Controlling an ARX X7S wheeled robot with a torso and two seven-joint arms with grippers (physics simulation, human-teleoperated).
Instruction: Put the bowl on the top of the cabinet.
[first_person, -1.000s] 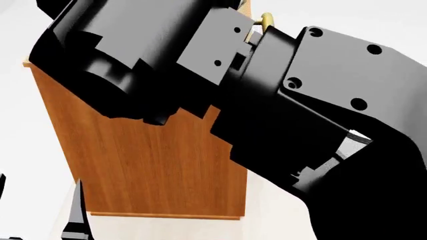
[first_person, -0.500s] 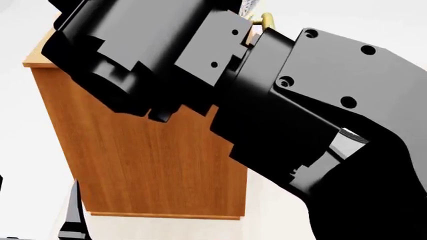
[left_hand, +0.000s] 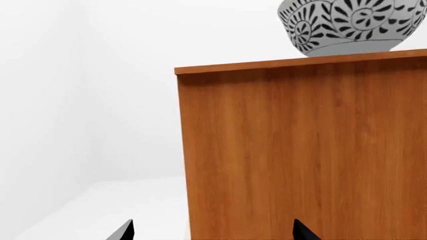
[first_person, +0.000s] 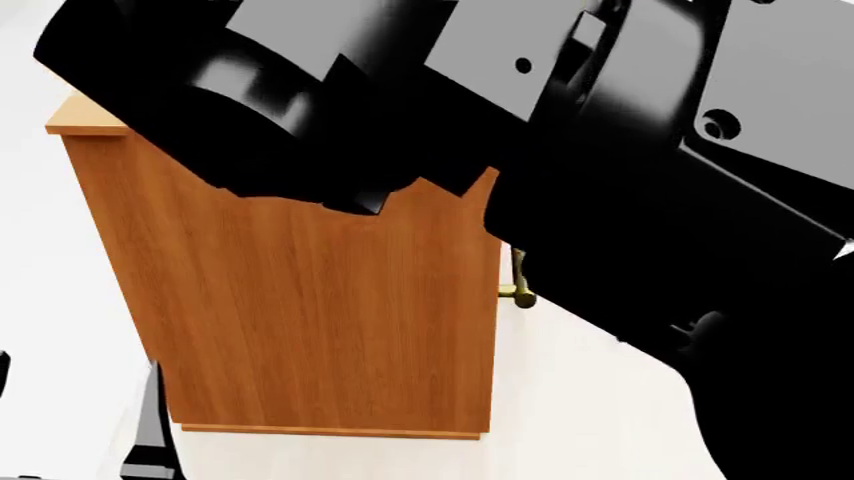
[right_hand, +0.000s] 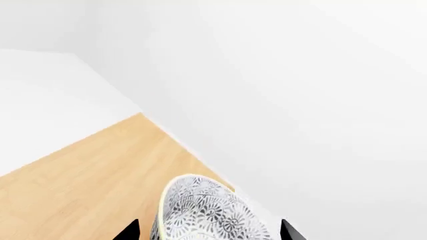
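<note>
bowl (left_hand: 353, 25) on cabinet (first_person: 307, 310), arm risen

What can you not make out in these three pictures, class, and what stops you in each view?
- Head view: the bowl and most of the cabinet top, hidden behind the robot's black right arm.
- Left wrist view: the bowl rim, cut off by the frame edge; the left hand shows only two tips.
- Right wrist view: whether the right hand touches the bowl, since only its tips show at the frame edge.
- Cabinet handles: only one brass handle shows.
</note>
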